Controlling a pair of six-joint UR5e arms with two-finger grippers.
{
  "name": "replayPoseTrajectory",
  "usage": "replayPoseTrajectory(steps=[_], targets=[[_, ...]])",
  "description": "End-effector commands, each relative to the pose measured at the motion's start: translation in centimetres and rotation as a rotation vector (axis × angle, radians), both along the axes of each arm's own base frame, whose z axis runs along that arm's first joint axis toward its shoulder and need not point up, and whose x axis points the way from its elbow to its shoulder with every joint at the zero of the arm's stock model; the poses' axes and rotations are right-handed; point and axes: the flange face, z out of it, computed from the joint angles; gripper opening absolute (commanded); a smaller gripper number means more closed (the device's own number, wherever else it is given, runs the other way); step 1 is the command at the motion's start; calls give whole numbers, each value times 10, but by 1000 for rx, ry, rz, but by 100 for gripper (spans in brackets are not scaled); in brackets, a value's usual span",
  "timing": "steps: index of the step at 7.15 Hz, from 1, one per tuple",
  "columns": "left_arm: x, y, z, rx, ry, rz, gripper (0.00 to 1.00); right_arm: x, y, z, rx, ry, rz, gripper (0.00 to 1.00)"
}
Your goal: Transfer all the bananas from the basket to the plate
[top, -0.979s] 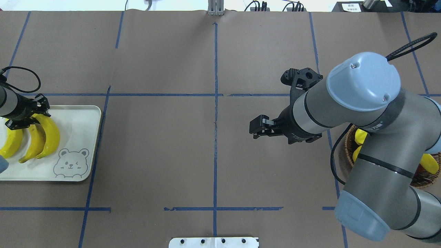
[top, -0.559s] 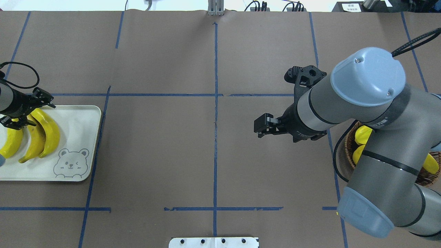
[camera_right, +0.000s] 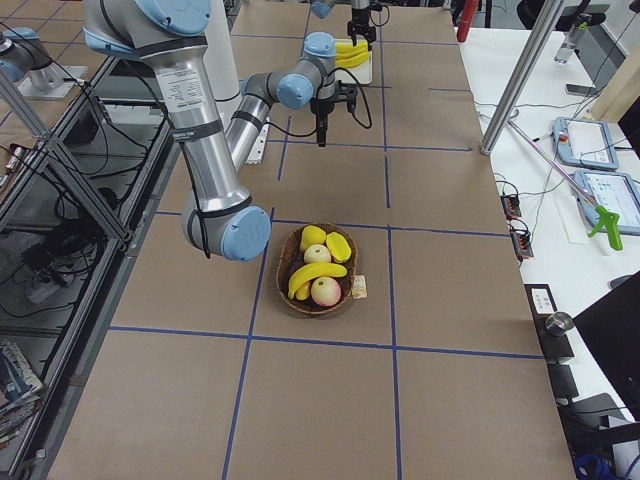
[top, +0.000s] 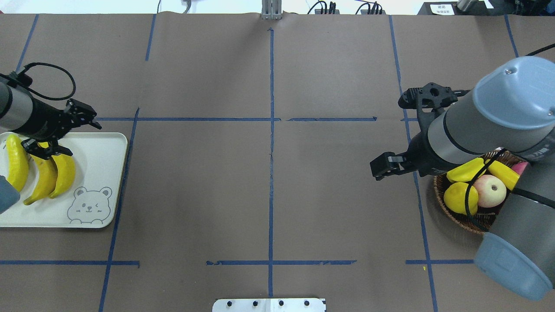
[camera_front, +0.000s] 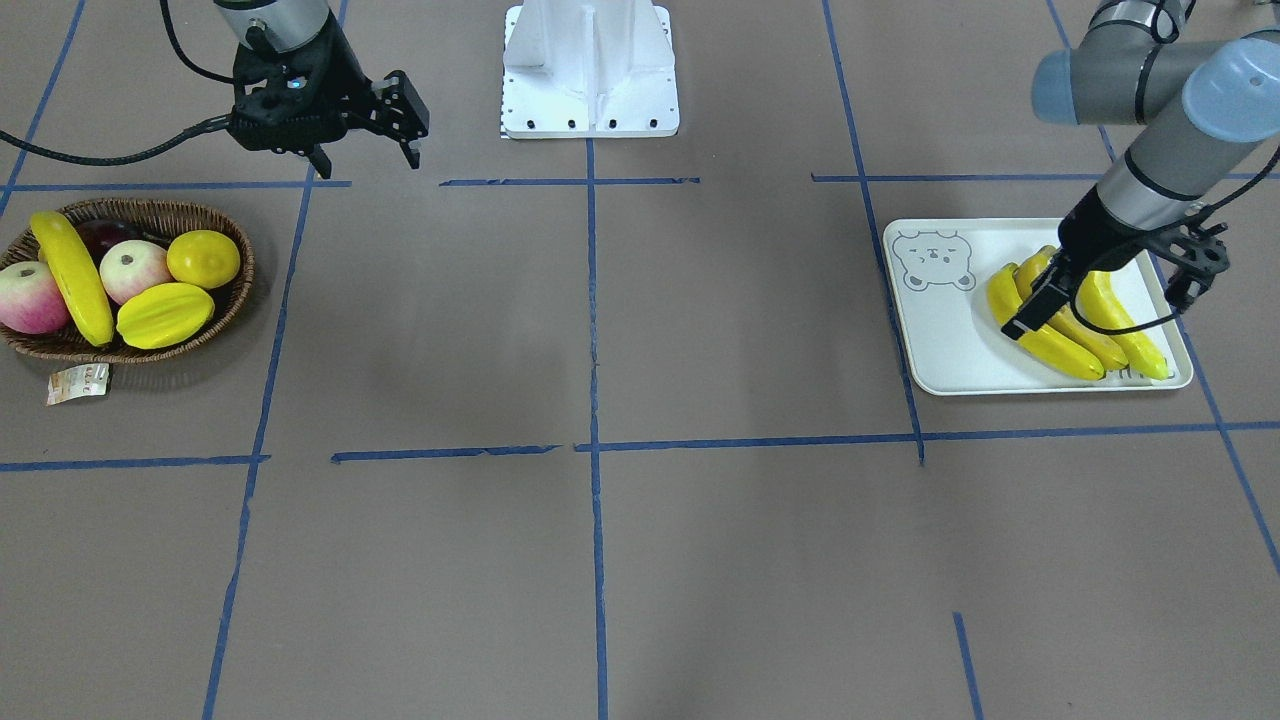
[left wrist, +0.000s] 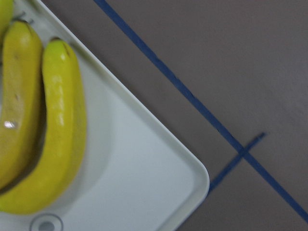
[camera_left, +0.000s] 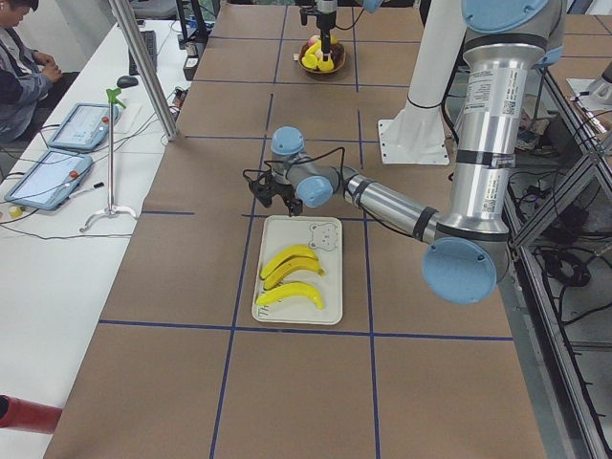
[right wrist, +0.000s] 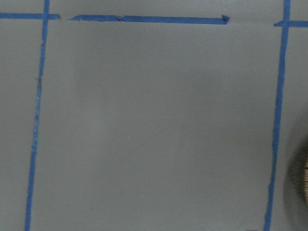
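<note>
Front-facing view: the left pincer (camera_front: pixel 1100 310) hangs over the plate (camera_front: pixel 940 345), spread wide and gripping nothing, above three bananas (camera_front: pixel 1050 345) lying on it. The right pincer (camera_front: pixel 365 150), also agape and empty, is well apart from the plate. So is the basket (camera_front: pixel 215 325) holding the fourth banana (camera_front: pixel 75 285).

Overhead view: the three bananas lie side by side on the plate, beside its bear drawing (top: pixel 89 206).

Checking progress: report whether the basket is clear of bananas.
Not clear: one banana lies in the basket beside apples; three bananas lie on the plate.
</note>
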Motion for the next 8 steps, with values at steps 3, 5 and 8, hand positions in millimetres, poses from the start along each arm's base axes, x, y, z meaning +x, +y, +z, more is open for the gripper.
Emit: replayPoseTrajectory(steps=[3,5,8], targets=[[90,46,-111,282,77,127,100,106,5,98,182,164,-196,100],[148,76,-156,392,90,115,100,134,2,123,234,204,-266,100],[162,71,-181,445,103,96,99,140,9,182,266,205,-297,100]])
